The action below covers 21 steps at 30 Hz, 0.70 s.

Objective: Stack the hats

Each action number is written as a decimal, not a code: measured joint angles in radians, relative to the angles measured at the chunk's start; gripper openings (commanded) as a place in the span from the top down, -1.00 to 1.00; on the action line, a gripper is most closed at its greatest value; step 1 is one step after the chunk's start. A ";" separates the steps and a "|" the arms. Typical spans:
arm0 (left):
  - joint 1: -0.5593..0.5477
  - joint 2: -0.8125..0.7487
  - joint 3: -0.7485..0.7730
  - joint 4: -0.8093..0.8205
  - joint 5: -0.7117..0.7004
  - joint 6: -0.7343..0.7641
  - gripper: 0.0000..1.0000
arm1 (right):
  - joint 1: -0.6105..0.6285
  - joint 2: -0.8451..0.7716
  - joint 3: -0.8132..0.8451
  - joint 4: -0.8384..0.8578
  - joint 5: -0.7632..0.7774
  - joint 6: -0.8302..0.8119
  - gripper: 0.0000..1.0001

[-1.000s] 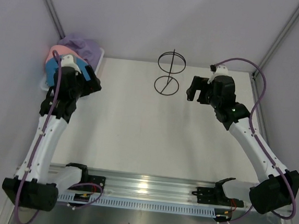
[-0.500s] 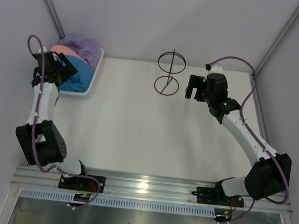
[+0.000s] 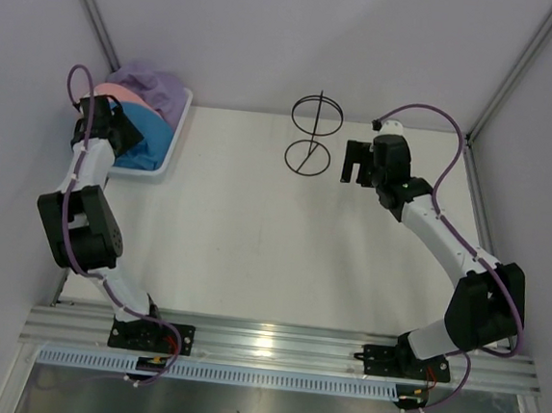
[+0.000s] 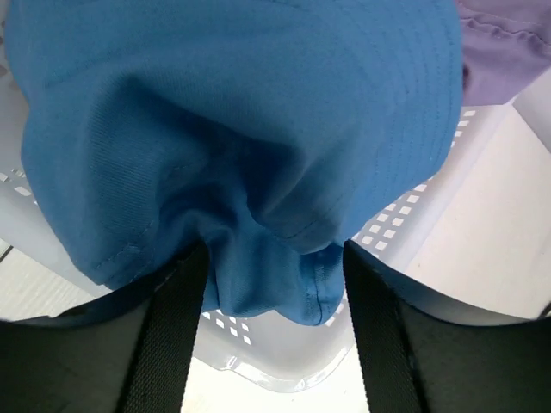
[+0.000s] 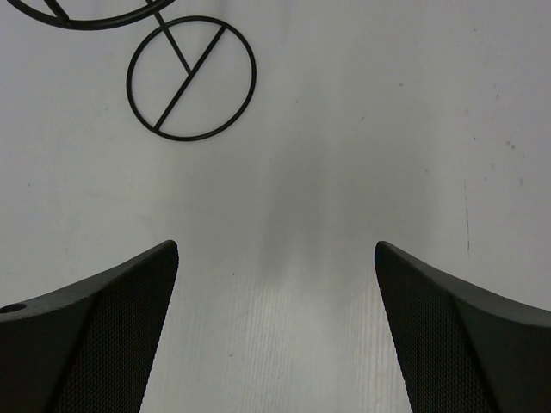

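1. the left gripper is far left of the black wire stand, reaching into the white mesh basket. its jaws are partly closed on a bunched fold of the blue hat, and the cloth touches both fingers.
2. the blue hat lies in the basket, well to the left of the stand. it is on the near side of the pile, and its brim hangs towards the basket's near wall.
3. the pink hat is further left of the stand, just behind the blue hat and touching it. only a strip of it shows.
4. the lavender-purple hat sits at the back of the pile, left of the stand. it is crumpled, and it rises over the basket's far rim against the back wall.
5. the basket stands in the table's far left corner, well apart from the stand.
6. the stand is upright at the middle of the table's far edge. it has a ring base flat on the table, a thin post and a round loop on top. nothing hangs on it.
7. the right gripper is just right of the stand and apart from it. its jaws are spread wide with nothing between them. it points down at the bare table, and the stand's base ring lies ahead and to the left in the right wrist view.
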 measured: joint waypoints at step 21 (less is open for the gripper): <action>-0.055 -0.215 0.086 -0.140 0.032 0.082 0.99 | -0.042 -0.150 0.000 -0.010 -0.007 0.068 -0.99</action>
